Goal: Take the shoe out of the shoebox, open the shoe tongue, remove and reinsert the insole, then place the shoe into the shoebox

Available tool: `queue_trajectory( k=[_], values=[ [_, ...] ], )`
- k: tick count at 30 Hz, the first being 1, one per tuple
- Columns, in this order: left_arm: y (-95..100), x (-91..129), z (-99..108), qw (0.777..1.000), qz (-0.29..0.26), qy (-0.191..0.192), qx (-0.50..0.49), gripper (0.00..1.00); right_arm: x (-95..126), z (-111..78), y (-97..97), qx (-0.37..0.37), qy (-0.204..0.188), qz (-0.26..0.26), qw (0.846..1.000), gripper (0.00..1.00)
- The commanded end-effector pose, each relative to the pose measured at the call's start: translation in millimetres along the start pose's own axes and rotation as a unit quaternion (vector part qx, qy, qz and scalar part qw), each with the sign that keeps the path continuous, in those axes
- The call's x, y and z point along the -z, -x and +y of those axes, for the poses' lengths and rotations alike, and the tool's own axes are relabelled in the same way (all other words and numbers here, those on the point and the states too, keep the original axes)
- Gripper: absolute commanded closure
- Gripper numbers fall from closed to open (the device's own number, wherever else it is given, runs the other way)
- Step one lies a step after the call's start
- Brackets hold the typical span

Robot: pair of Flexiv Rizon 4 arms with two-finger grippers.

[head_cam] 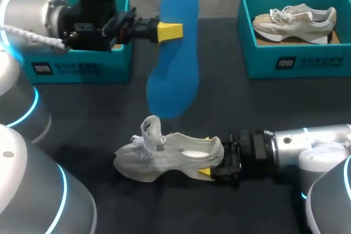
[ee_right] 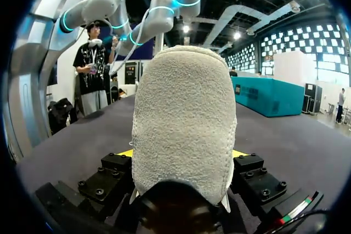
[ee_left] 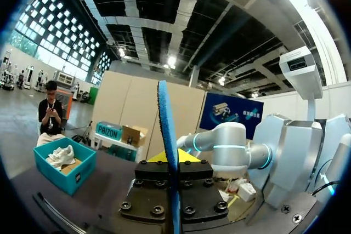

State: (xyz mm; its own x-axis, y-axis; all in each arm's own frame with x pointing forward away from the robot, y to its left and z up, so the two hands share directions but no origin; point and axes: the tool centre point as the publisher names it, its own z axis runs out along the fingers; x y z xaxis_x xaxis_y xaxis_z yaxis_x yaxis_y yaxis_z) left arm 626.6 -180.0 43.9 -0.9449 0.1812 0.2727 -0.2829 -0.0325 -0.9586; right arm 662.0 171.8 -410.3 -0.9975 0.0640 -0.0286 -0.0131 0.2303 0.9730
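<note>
A blue insole [head_cam: 174, 53] hangs in the air over the middle of the table, standing on edge. My left gripper [head_cam: 170, 31] is shut on its rim; in the left wrist view the insole [ee_left: 166, 130] rises as a thin blue blade from between the yellow tips of that gripper [ee_left: 174, 157]. Below it a pale grey shoe [head_cam: 164, 154] lies on the dark table, toe to the left, tongue and laces pulled up. My right gripper [head_cam: 205, 156] is shut on the shoe's heel, one yellow tip on each side. The heel [ee_right: 184, 119] fills the right wrist view.
A teal shoebox [head_cam: 82, 67] stands at the back left, partly behind my left arm. A second teal shoebox [head_cam: 296, 61] at the back right holds another pale shoe [head_cam: 296, 23]. Dark table surface lies open between the boxes and the shoe.
</note>
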Motion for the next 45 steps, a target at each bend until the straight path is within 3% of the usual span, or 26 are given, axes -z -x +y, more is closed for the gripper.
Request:
queue_trajectory(
  k=[1,8,12,16,27,39,40,41,42,45],
  values=[
    [-15.4,7.1,-1.8,1.000,-0.029,0.004,0.001,1.00,-0.1,1.8,-0.8,0.000,-0.003,0.001,1.000,1.00],
    [-12.5,7.4,-2.8,1.000,-0.018,0.004,0.007,1.00,-0.1,1.8,-0.8,0.000,-0.003,0.001,1.000,1.00],
    [-15.6,7.5,-13.0,1.000,-0.007,-0.005,0.020,1.00,-0.1,1.8,-0.8,0.000,-0.003,0.001,1.000,1.00],
    [-21.0,8.4,-20.5,1.000,0.008,0.010,0.026,1.00,-0.1,1.8,-0.8,0.000,-0.003,0.001,1.000,1.00],
    [-36.0,20.5,-18.4,0.999,0.031,0.015,0.018,1.00,-0.1,1.8,-0.8,0.000,-0.003,0.001,1.000,1.00],
    [-36.0,20.5,-18.4,0.999,0.031,0.015,0.018,1.00,3.1,1.9,-1.4,0.003,-0.004,-0.002,1.000,0.98],
    [-36.0,20.5,-18.4,0.999,0.031,0.015,0.018,1.00,4.1,2.2,-1.6,0.002,-0.006,-0.004,1.000,0.81],
    [-36.0,20.5,-18.4,0.999,0.031,0.015,0.018,1.00,5.0,2.9,-1.9,0.002,-0.012,-0.003,1.000,0.54],
    [-36.0,20.5,-18.4,0.999,0.031,0.015,0.018,1.00,5.7,3.9,-2.1,0.002,-0.017,-0.004,1.000,0.00],
    [-36.0,20.5,-18.4,0.999,0.031,0.015,0.018,1.00,9.0,8.3,-2.6,0.004,-0.028,-0.007,1.000,0.00]
  ],
)
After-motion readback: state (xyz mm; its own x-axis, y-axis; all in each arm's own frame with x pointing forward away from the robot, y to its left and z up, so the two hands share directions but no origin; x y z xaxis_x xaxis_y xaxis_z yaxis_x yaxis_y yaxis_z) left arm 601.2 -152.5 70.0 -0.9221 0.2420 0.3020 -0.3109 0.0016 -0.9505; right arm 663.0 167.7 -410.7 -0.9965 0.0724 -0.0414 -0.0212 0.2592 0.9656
